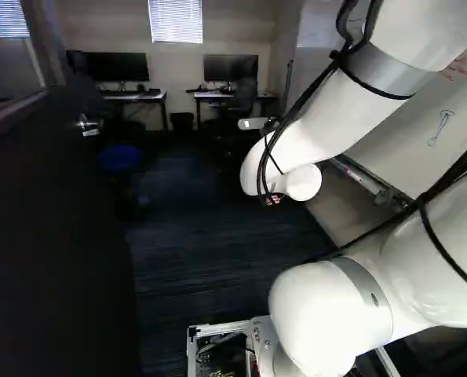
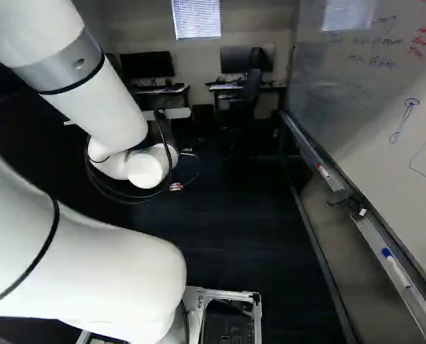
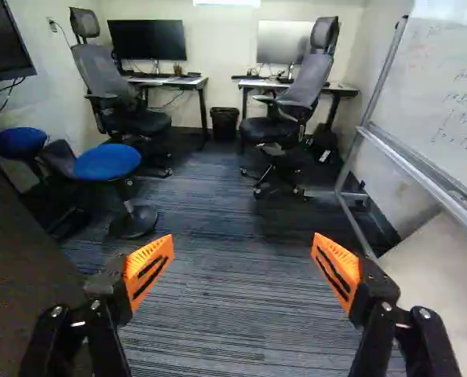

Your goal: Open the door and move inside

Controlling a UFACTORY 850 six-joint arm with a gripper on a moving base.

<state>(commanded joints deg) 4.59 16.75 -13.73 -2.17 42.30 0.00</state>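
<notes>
The door is at nine o'clock in the left base view, swung open, with its shiny handle at ten o'clock. The pincer is wide open with nothing in it. The door looks stiff and a bit heavy, but should swing. The handle may be hard and slippery, so pinch its bar, or push the flat part near it.
</notes>
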